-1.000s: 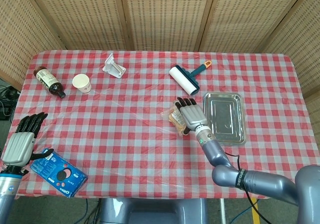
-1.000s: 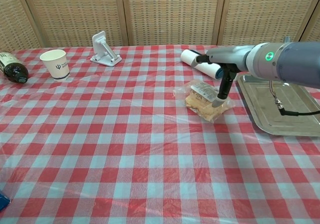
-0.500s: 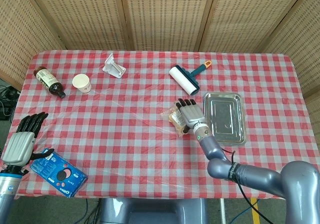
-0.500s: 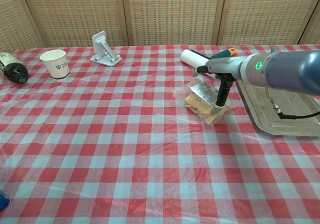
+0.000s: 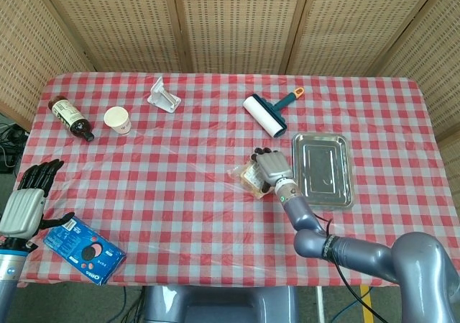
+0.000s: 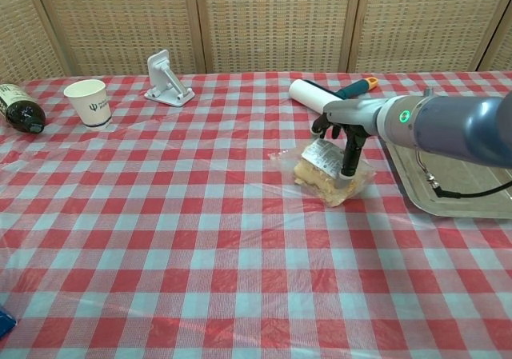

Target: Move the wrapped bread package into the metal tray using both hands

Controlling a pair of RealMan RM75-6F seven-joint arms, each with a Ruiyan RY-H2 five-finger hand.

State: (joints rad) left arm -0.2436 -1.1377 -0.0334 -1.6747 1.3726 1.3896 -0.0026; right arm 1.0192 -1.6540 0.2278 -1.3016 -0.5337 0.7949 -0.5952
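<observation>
While its palm faces down, the right hand (image 5: 272, 169) rests on the clear-wrapped bread package (image 5: 249, 178), its dark fingers (image 6: 350, 154) pointing down and pressing into the wrapper in the chest view; whether they actually close around the package I cannot tell. The package (image 6: 324, 173) lies on the red-and-white checked tablecloth (image 5: 180, 165), right of the table's middle and just beside the left rim of the shiny rectangular metal tray (image 5: 323, 168), not in it. Behind the package, toward the far edge, lies a white lint roller with a teal and orange handle (image 5: 267, 113).

At the near left corner the left hand (image 5: 29, 201) hovers flat with its fingers spread apart, holding nothing. Just beside it, near the front edge, lies a blue packet of sandwich biscuits (image 5: 84, 248).

Toward the far left corner are a dark brown bottle with a pale label (image 5: 70, 118) lying on its side and a white paper cup (image 5: 118, 119) standing upright next to it. A white plastic stand (image 5: 164, 95) sits near the far edge, left of centre.
</observation>
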